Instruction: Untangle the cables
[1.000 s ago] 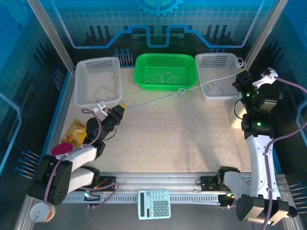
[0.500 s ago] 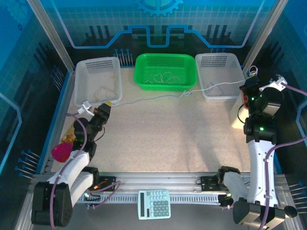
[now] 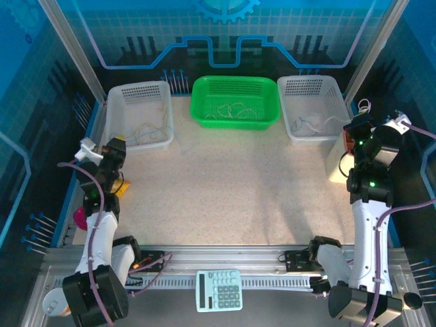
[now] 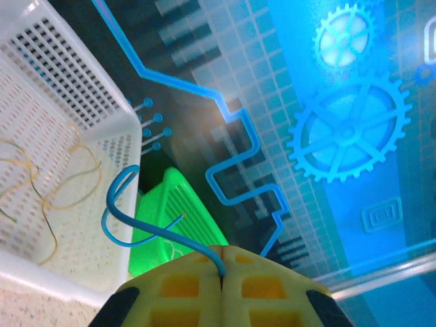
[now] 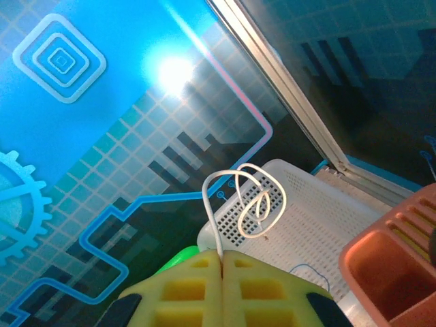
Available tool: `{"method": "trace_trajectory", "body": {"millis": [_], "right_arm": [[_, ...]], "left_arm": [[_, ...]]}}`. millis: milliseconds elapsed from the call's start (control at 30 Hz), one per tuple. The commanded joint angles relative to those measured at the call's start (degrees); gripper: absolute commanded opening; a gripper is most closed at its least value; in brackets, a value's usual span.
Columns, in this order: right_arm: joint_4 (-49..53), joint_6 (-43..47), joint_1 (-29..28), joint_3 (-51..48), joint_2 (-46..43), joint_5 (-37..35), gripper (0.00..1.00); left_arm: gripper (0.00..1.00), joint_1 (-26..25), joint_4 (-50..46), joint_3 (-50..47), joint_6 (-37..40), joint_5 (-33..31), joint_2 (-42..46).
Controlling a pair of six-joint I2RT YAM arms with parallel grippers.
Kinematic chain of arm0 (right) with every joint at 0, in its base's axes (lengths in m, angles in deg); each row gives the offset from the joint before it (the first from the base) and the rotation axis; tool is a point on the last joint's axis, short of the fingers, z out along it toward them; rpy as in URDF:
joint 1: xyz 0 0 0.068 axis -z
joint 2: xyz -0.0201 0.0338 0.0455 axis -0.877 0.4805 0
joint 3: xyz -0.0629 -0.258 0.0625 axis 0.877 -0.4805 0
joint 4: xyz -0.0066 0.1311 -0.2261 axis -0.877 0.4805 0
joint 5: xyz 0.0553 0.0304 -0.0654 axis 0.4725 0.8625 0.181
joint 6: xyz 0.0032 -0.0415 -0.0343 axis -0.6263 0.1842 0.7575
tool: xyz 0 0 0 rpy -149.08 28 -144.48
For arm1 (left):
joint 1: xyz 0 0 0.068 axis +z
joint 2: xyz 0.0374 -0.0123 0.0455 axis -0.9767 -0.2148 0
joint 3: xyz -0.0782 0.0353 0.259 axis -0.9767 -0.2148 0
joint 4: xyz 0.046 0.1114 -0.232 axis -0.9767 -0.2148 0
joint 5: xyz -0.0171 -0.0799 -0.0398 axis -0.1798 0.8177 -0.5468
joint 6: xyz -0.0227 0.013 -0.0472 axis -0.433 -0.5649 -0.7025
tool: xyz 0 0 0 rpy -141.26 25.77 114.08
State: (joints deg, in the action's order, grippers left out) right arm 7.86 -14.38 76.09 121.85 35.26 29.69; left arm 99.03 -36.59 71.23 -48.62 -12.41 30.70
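Observation:
My left gripper [image 4: 223,262] is shut on a thin blue cable [image 4: 121,221] that curls up and to the left of its yellow pads. It hovers at the table's left edge [image 3: 114,145], just in front of the left white basket [image 3: 121,95], which holds yellowish cables [image 4: 48,197]. My right gripper [image 5: 222,256] is shut on a whitish cable [image 5: 257,199] curled into small loops above the pads. It hangs beside the right white basket [image 3: 291,85]. More thin cables [image 3: 231,109] lie in the green basket [image 3: 235,83].
A calculator [image 3: 219,289] lies on the front rail. A pink object [image 3: 80,218] and a yellow packet [image 3: 122,187] sit by the left arm. An orange-red bin [image 5: 395,266] and a pale box [image 3: 338,163] stand at the right. Enclosure walls surround the table.
The line stretched taut between both grippers has come apart. The left gripper swung back to the left edge with the blue cable; the right pulled right with the whitish one.

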Motion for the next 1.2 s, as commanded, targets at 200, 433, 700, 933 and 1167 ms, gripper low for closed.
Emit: {"method": "trace_trajectory", "body": {"millis": [200, 433, 700, 933, 1167], "right_arm": [[-1.71, -0.69, 1.01, -1.66, 0.58, 3.53, 0.00], [-3.54, -2.91, 0.13, -1.66, 1.78, 11.42, 0.00], [-4.88, -1.08, -7.96, 0.61, 2.19, 16.32, 0.00], [-7.37, 0.86, -14.70, 3.92, 3.62, 19.30, 0.00], [-12.26, 3.61, -20.37, 5.39, 6.06, 24.09, 0.00]], "left_arm": [[0.00, 2.68, 7.00, 5.49, -4.64, 4.15, -3.72], [0.00, 2.36, 8.34, 9.44, -7.83, 10.12, -3.07], [0.00, -6.65, 2.77, 15.71, -6.41, 12.11, -0.04], [0.00, -20.32, -1.94, 18.16, -0.23, 8.07, -2.12], [0.00, -32.02, 1.96, 16.03, 3.03, 3.13, -9.78]]}}
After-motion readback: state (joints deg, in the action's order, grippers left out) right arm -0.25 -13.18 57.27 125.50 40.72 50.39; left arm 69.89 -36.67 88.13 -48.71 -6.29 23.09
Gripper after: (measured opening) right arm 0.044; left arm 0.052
